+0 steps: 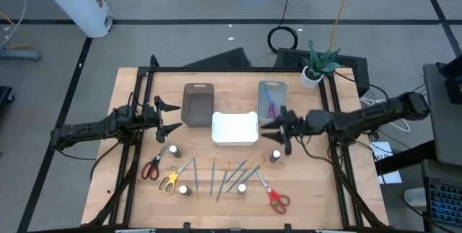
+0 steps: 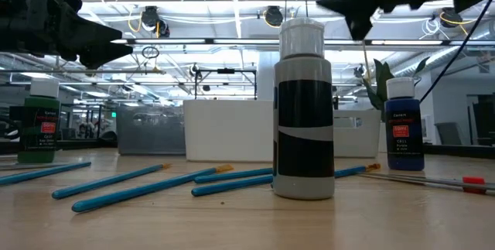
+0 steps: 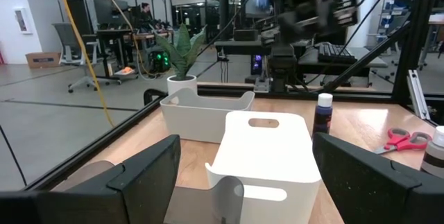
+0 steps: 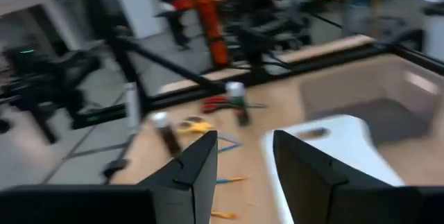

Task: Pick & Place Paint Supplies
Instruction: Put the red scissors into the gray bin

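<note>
Several small paint bottles with white caps (image 1: pixel 175 150) (image 1: pixel 242 188) (image 1: pixel 276 156) stand on the wooden table. Thin blue brushes (image 1: pixel 220 177) lie flat among them. Red scissors (image 1: pixel 151 166), yellow scissors (image 1: pixel 170 181) and a second red pair (image 1: pixel 274 198) also lie flat. Purple-handled scissors (image 1: pixel 270 105) lie in the grey tray (image 1: pixel 268 86). My left gripper (image 1: pixel 170 117) is open and empty, above the table left of the brown tray (image 1: pixel 198 104). My right gripper (image 1: pixel 274 132) is open and empty, just right of the white tray (image 1: pixel 234 128) and above the table.
The brown, white and grey trays stand side by side at the table's middle and far part. A potted plant (image 1: pixel 317 66) stands at the far right corner. A black frame (image 1: pixel 238 69) runs along the far and side edges. Bare wood (image 1: pixel 325 190) lies at the near right.
</note>
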You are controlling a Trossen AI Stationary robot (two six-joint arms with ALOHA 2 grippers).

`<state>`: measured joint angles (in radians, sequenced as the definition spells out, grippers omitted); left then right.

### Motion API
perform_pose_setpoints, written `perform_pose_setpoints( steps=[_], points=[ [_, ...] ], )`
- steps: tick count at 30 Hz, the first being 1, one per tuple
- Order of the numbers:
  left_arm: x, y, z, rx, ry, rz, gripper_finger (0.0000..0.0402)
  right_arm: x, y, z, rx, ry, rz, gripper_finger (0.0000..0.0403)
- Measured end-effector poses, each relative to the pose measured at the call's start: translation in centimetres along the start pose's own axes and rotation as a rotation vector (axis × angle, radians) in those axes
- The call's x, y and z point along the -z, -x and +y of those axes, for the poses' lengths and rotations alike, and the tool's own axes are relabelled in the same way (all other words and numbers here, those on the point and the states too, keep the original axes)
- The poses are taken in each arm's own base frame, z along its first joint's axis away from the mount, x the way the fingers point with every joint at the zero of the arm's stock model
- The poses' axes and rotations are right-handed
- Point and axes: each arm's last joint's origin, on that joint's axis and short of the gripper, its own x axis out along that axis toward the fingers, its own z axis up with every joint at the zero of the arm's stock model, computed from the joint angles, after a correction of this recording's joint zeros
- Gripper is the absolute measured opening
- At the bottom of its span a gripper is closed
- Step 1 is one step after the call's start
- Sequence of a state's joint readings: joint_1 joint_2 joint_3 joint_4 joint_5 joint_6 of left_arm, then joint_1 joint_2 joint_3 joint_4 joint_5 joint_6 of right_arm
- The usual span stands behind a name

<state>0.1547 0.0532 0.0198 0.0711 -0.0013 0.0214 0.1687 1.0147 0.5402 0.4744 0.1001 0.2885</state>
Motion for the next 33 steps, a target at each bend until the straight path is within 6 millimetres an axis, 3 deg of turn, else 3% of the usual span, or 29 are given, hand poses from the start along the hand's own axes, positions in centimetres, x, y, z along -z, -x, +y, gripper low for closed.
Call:
perform_pose_setpoints(
  steps=[11, 15, 22, 27, 33],
  points=[
    [0.0, 0.0, 0.0, 0.000, 0.000, 0.000, 0.0333, 0.6, 0.8, 5.8, -0.288, 0.098, -0.087, 0.0141],
    [0.0, 0.0, 0.0, 0.000, 0.000, 0.000, 0.0333, 1.4, 0.8, 8.5, -0.423, 0.111, -0.162, 0.0164],
    [0.0, 0.0, 0.0, 0.000, 0.000, 0.000, 0.0333, 3.8, 1.2, 13.1, -0.816, 0.089, -0.276, 0.0214],
    [0.0, 0.0, 0.0, 0.000, 0.000, 0.000, 0.0333, 4.8, -0.2, 16.9, -0.722, 0.133, -0.217, 0.0238],
    [0.0, 0.0, 0.0, 0.000, 0.000, 0.000, 0.0333, 4.5, -3.2, 22.3, -0.375, 0.190, 0.197, 0.0244]
  ],
)
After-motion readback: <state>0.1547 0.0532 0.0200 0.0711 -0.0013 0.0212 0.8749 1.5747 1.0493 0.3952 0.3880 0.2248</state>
